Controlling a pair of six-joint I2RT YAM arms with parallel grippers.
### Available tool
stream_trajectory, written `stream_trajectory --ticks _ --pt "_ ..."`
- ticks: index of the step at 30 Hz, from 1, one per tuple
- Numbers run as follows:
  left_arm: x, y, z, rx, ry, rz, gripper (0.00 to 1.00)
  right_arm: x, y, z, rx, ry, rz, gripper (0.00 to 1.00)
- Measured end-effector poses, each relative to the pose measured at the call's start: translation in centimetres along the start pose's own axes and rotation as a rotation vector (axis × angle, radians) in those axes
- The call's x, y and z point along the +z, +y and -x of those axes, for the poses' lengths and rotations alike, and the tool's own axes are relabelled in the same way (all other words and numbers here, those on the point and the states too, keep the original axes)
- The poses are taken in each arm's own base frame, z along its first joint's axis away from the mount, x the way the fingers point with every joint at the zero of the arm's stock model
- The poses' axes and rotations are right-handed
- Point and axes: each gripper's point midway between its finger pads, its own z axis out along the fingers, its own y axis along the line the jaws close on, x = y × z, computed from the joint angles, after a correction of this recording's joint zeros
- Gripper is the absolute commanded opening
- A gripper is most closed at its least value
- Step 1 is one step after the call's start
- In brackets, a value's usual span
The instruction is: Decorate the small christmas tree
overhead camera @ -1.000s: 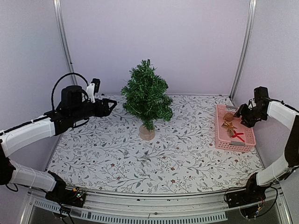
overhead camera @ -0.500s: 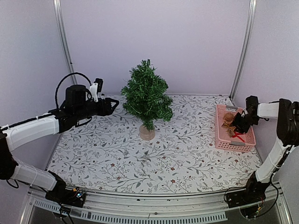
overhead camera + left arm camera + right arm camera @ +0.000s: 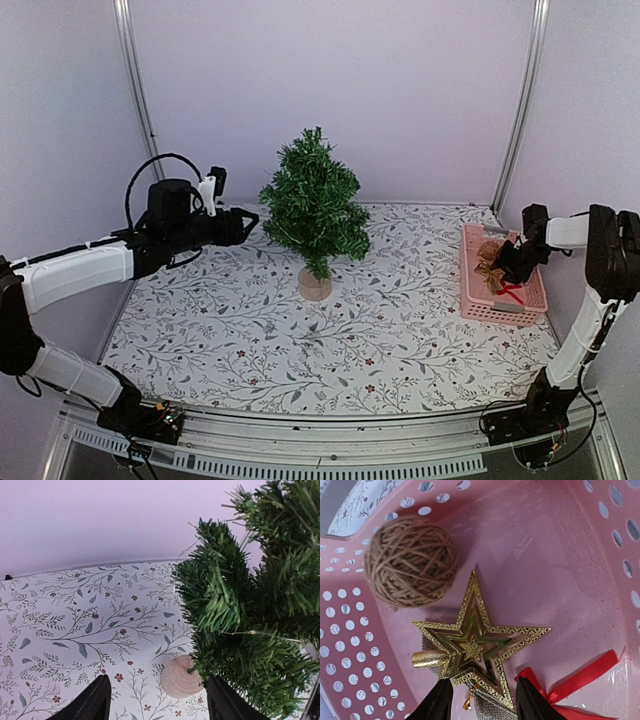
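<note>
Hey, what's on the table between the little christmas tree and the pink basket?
Nothing: in the top view only bare floral tablecloth stretches from the small christmas tree to the pink basket.

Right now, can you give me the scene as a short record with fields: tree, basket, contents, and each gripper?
tree: small christmas tree upright on the floral table
basket: pink basket at the table's right side
contents: gold star, twine ball, red ribbon
left gripper: open, empty, near the tree's branches
right gripper: inside the basket, fingers either side of the star's lower edge; grip unclear
</note>
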Motion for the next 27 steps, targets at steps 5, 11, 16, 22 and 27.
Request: stream_trajectory --ticks 5,11,16,22,27 --pt "0.1 0.0 0.2 0.003 -0.003 -0.001 0.67 1.4 -0.3 -0.9 0.000 0.043 0.007 0.42" --pt "0.2 0.0 0.1 0.005 0.000 0.000 0.67 1.7 0.5 -0.4 -0.008 0.039 0.051 0.26" --pt "0.1 0.0 0.1 0.006 -0.002 0.002 0.66 1.7 0.9 -0.1 -0.010 0.028 0.073 0.22" --pt "0.1 0.0 0.2 0.006 -0.002 0.002 0.66 0.7 1.7 0.6 -0.025 -0.006 0.099 0.12" --pt "0.1 0.0 0.2 0.007 -0.002 0.002 0.66 -1.3 2.9 1.8 -0.050 -0.066 0.134 0.01"
